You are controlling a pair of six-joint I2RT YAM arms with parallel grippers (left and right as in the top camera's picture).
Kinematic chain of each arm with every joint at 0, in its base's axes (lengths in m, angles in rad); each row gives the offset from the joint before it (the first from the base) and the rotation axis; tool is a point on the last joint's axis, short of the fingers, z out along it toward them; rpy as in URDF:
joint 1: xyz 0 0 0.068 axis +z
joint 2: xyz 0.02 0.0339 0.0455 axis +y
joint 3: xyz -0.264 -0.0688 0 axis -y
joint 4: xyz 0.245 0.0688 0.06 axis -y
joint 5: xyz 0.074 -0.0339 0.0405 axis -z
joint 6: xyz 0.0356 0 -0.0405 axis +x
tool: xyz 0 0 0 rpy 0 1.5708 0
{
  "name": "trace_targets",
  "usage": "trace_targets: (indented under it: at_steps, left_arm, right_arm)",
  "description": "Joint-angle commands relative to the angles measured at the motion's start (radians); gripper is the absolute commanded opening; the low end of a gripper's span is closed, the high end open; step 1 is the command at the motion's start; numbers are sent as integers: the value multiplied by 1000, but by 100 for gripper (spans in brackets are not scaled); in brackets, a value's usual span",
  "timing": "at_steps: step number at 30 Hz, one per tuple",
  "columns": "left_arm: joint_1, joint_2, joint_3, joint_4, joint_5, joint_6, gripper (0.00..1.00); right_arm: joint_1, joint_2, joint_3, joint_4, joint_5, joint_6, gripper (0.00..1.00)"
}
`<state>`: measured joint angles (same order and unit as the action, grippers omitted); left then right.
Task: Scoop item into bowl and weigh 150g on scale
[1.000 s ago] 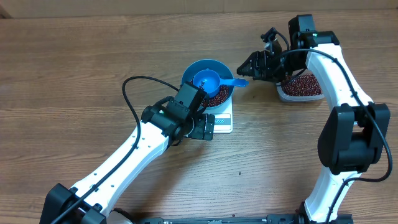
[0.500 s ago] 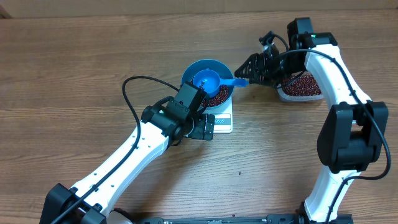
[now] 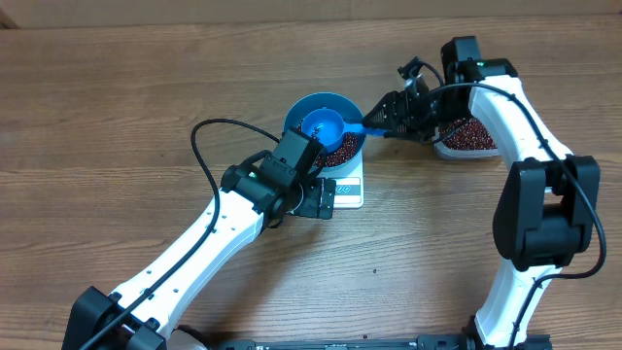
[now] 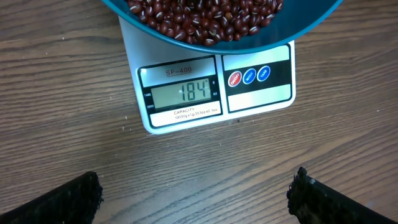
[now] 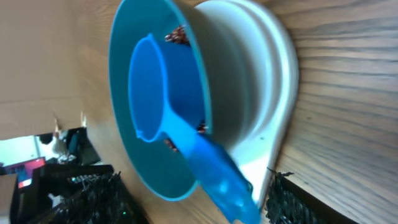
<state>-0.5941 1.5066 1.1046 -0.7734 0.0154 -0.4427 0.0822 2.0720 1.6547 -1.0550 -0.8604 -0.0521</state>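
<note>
The blue bowl (image 3: 326, 98) stands on the white scale (image 3: 351, 191) and holds dark red-brown beans (image 3: 342, 152). A small blue scoop (image 3: 320, 126) rests in the bowl, its handle pointing right. My right gripper (image 3: 381, 119) is open at the end of that handle. In the right wrist view the handle (image 5: 219, 177) lies between the two fingers with a gap on each side. My left gripper (image 3: 326, 199) hangs open just in front of the scale, nothing between its fingers (image 4: 68, 199). The left wrist view shows the scale's display (image 4: 183, 92) reading 184 below the bowl (image 4: 283, 32).
A clear plastic tub (image 3: 468, 138) of more beans sits right of the scale, partly under my right arm. A black cable (image 3: 199, 146) loops over the wood beside my left arm. A few stray beans (image 3: 374, 271) lie on the table.
My right gripper has moved left from beside the tub, and its open jaws now straddle the scoop's handle. The left arm, bowl and scale have not moved.
</note>
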Motion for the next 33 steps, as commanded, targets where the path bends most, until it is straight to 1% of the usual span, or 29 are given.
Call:
trace_targets:
  at_steps: [1,3,13,15,17,24,29,33]
  left_arm:
    - [-1,10,-5,0,3,-10,100]
    - [-1,10,-5,0,3,-10,99]
    - [-1,10,-5,0,3,-10,100]
    - [-1,10,-5,1,3,-10,99]
    - [-1,10,-5,1,3,-10,100]
    - [-1,10,-5,0,3,-10,99]
    - [-1,10,-5,1,3,-10,100]
    - [-1,10,-5,0,3,-10,100]
  right_arm:
    - [16,6,-8,11,-97,0,76]
    - [16,6,-7,12,-122,0,76]
    - [16,6,-7,20,-129,9,75]
    - [16,6,-7,20,-129,49,75]
    - [16,6,-7,25,-135,56,75]
    - [16,6,-7,61,-257,56,69]
    - [16,6,-7,100,-259,56,66]
    - [22,6,-7,135,-259,56,60]
